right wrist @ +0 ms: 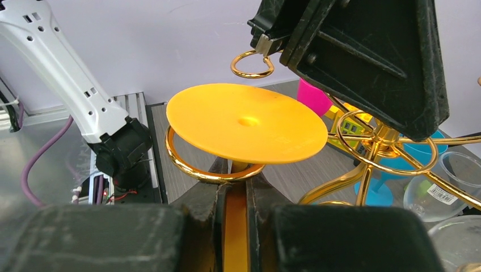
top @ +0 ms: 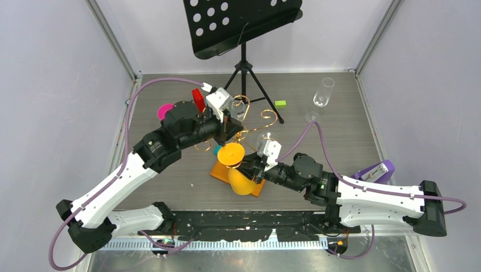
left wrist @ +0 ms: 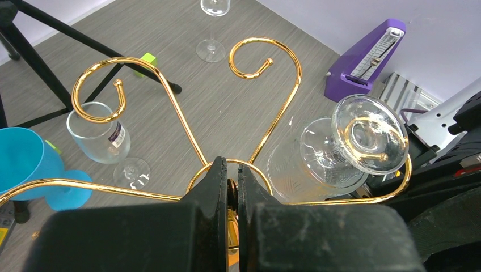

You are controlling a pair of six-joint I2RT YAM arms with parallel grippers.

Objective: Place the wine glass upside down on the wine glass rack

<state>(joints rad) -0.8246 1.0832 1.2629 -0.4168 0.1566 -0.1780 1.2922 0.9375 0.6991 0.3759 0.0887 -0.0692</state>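
Item: wine glass (right wrist: 247,122), yellow-orange, inverted, foot uppermost. Location: stem threaded into a loop arm of the wine glass rack (right wrist: 193,170), foot disc just above the loop, apparently not yet resting on it. Right gripper (right wrist: 234,190): clamped narrow on the stem directly below the foot, carrying the glass bowl-down. Left gripper (left wrist: 232,184): pinched on the rack's central stem, likely steadying it against tipping

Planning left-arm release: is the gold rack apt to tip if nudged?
Probably top-heavy: the wine glass rack hangs a clear glass on loop arms. Thin wire likely sways. The left gripper shut on its top hints it needs steadying.
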